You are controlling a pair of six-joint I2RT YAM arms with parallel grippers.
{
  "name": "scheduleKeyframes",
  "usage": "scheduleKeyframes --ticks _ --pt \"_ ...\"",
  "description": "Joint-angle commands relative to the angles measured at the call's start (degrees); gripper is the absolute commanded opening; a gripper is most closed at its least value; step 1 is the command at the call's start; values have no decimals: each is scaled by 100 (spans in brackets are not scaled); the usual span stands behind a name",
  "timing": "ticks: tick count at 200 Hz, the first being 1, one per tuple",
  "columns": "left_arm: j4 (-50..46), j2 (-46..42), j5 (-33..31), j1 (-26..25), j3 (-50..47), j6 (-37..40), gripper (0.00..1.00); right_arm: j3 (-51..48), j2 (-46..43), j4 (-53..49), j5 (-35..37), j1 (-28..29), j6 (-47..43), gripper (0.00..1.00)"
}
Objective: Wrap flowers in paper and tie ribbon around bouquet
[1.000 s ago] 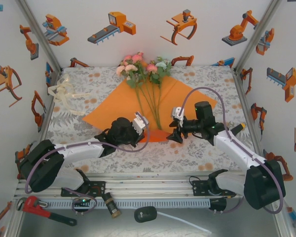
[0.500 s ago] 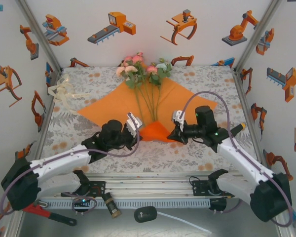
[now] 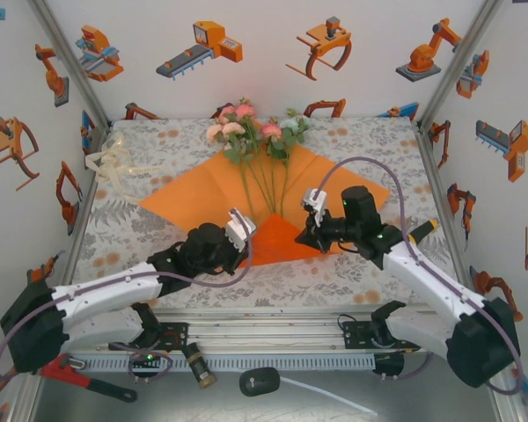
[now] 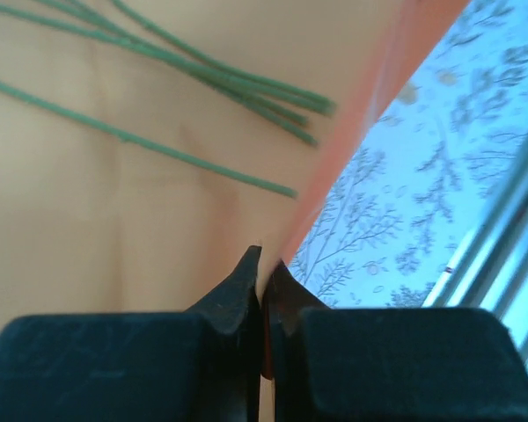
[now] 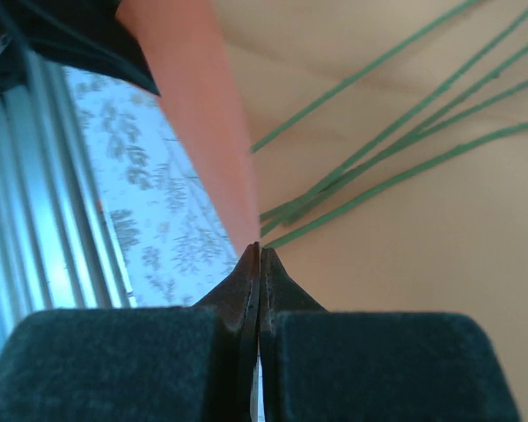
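The orange paper [image 3: 194, 189] lies spread on the patterned tablecloth. The flowers [image 3: 246, 123] rest on it with their heads at the far edge and their green stems [image 3: 268, 185] running toward me. The paper's near corner [image 3: 277, 237] is folded up over the stem ends. My left gripper [image 3: 246, 230] pinches that flap's left edge, and the paper runs between its nearly closed jaws [image 4: 262, 264]. My right gripper [image 3: 306, 230] is shut on the right edge [image 5: 260, 255]. Stems [image 4: 202, 75] [image 5: 396, 132] lie just beyond both sets of tips. The cream ribbon [image 3: 114, 167] lies bunched at the far left.
A metal rail [image 3: 264, 330] runs along the near table edge. Below it lie a red wrench [image 3: 79, 376], a brass cylinder [image 3: 202, 374] and a black mallet with a white handle [image 3: 326, 396]. Printed walls close in the left, right and back.
The right gripper has shut on the paper's edge. Both grippers now hold the near corner folded up over the stem ends.
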Motion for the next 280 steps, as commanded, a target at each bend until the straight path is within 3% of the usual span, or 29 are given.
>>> scheduleKeyframes --ticks 1,59,81,87,122,137,163,182,206,231,252,280 --pt "205 460 -558 94 280 112 22 301 439 491 380 -39 -101 0" --pt "445 515 -87 547 -58 -101 47 374 1254 1160 466 -277 -13 0" --pt "443 577 146 688 -89 -149 49 400 1528 1310 381 -311 25 1" --pt "444 650 268 712 -74 -161 53 389 1606 1401 353 -313 46 1" --pt "646 1110 649 731 48 -257 53 407 2037 1716 559 -396 259 1" --pt "742 1263 641 740 50 -292 48 397 2158 1817 706 -427 345 7" --pt "832 1469 640 785 90 -300 13 430 2201 1736 859 -476 547 38" --pt "927 1575 634 849 91 -344 0 538 2142 1203 719 -629 1064 51" --pt "1040 1651 588 911 103 -375 0 623 1985 326 823 -812 1966 61" --pt "1107 1790 563 955 155 -387 0 530 1652 -461 1782 -814 2576 62" --pt "1332 1970 682 962 170 -396 2 253 1572 -556 2013 -814 2626 61" --pt "1379 2214 736 968 271 -417 3 411 1408 -1030 3394 -814 3045 60"
